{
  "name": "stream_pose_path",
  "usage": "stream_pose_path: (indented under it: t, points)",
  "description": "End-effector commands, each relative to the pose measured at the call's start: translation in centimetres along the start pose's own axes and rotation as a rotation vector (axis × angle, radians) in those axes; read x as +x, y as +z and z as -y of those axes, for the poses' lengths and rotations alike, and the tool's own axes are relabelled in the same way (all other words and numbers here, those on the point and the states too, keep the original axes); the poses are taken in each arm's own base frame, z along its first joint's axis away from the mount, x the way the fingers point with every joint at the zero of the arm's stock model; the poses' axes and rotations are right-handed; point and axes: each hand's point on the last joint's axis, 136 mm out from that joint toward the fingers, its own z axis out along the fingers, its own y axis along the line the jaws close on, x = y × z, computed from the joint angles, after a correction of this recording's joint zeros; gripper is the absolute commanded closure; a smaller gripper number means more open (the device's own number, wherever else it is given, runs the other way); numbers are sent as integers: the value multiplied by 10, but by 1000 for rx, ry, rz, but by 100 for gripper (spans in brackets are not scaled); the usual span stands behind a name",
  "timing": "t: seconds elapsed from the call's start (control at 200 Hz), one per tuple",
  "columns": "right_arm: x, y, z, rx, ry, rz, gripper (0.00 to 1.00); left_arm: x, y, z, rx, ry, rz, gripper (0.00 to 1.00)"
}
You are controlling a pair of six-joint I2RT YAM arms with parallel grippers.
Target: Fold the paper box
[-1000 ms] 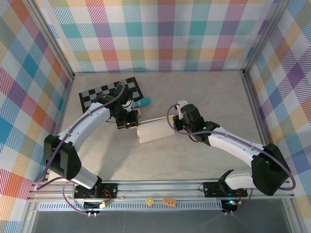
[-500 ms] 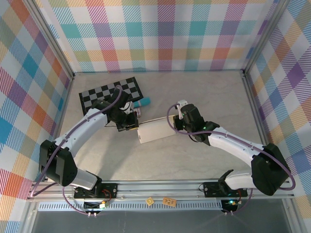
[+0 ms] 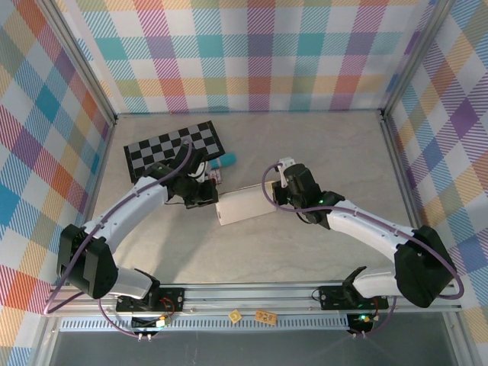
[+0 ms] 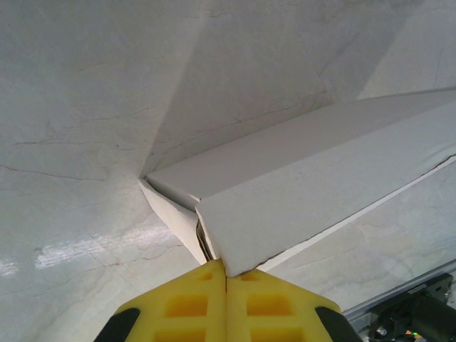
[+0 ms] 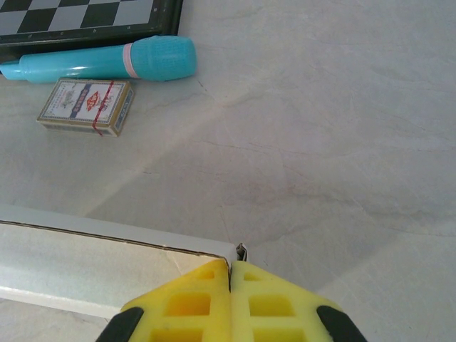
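Box placement settles the coming move. The paper box (image 3: 242, 203) lies near the middle of the table (image 3: 328, 145), between the 2 arms. Its long axis runs left to right, with the right end angled slightly farther away. The left gripper (image 3: 208, 200) is at its left end and the right gripper (image 3: 277, 195) at its right end, so each arm is nearest 1 short end.

Both tools have their yellow pads pressed together. In the left wrist view a corner of the box meets the seam between the pads. In the right wrist view the box's end edge runs in just beside the tips. I cannot tell whether either tool has thin card nipped in it.

From above, only the left end's back corner is masked by the gripper. The left wrist view shows an end flap (image 4: 174, 217) standing ajar there, not yet tucked. Closing it probably means pushing rightward along the long axis while the right arm braces.

The right wrist view shows a teal marker (image 5: 107, 60), a small card pack (image 5: 85, 105) and the checkerboard (image 5: 85, 14) lying far-left of the box.
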Motion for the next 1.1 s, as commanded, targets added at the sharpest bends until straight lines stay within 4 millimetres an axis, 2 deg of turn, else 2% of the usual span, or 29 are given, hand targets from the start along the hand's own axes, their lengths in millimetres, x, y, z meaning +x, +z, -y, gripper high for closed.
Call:
stream_pose_path:
  t: [0.0,0.22,0.26,0.38,0.465,0.63,0.725,0.915,1.095]
  points:
    - [70,1,3,-1,-41,-231,100,34,22,-23,-103,18,-110,100]
    - [64,-5,3,1,-26,-222,100,35,25,-25,-137,56,-85,100]
    - [64,-7,3,2,-19,-226,97,35,26,-25,-143,59,-82,100]
    - [60,-14,5,19,22,-227,86,34,26,-26,-159,65,-76,100]
    - [53,-22,2,4,61,-217,74,34,26,-27,-167,69,-75,100]
    - [46,-39,-3,-15,213,-216,50,34,26,-26,-171,73,-72,100]
    - [39,-50,-8,-46,307,-194,42,33,27,-24,-171,76,-73,100]
    - [20,-64,-19,-99,426,-171,37,33,28,-22,-173,77,-71,100]
    - [0,-77,-9,-45,557,-110,34,33,27,-21,-174,82,-64,100]
